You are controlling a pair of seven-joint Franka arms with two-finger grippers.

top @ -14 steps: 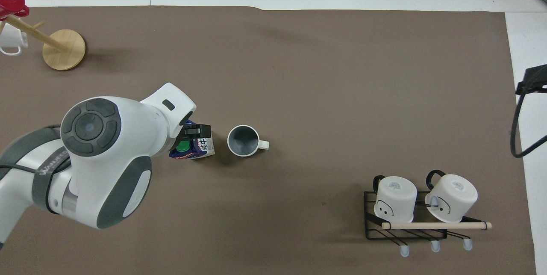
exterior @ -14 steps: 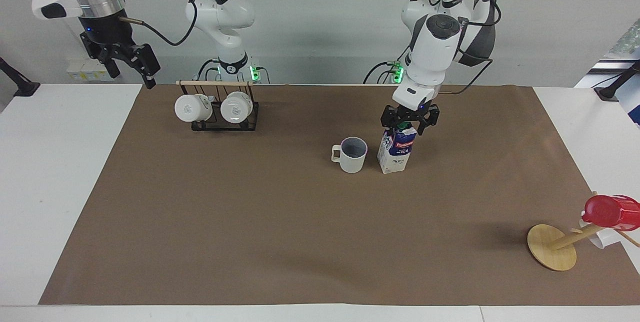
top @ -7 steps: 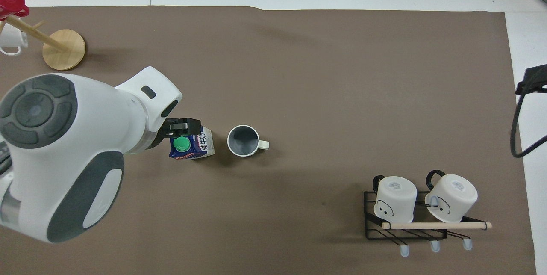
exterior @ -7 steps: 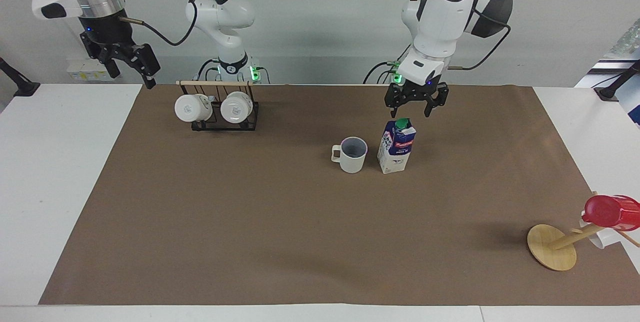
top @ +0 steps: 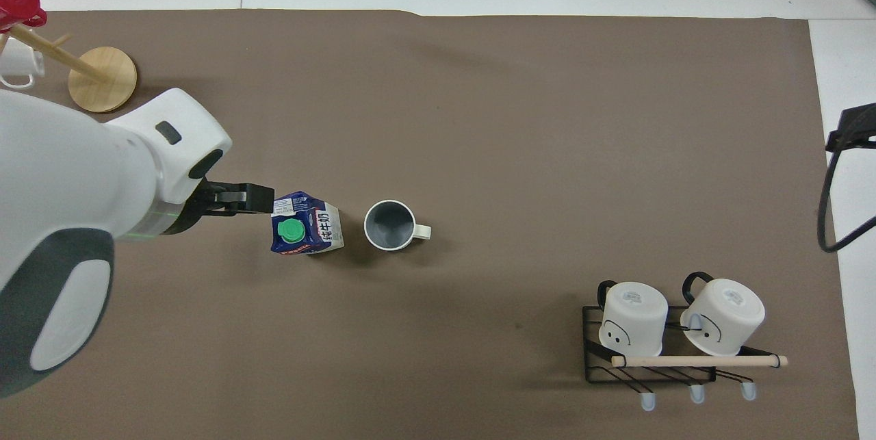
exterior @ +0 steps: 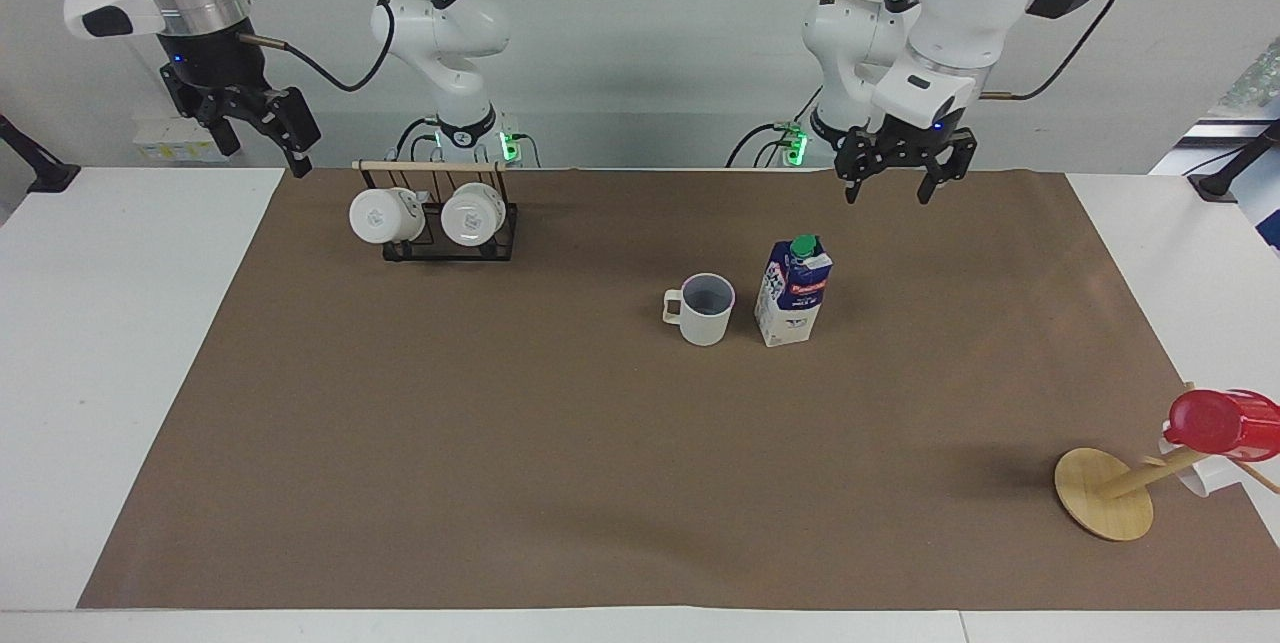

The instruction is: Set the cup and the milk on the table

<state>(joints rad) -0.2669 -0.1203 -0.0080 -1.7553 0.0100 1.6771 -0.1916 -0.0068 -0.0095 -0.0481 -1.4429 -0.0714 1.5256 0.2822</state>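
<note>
Left gripper (exterior: 885, 185) jaws wide apart, empty, above milk (exterior: 793, 291).

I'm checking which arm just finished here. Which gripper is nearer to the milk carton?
Left. The left gripper, open, is up in the air just off the milk. The right gripper waits up over the table's right-arm end.

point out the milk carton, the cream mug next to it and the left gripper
milk carton (exterior: 793, 295): facing view, on its front face below the red band.
cream mug (exterior: 706, 323): facing view, on its outer wall.
left gripper (exterior: 898, 185): facing view, midway between its spread fingertips.
</note>
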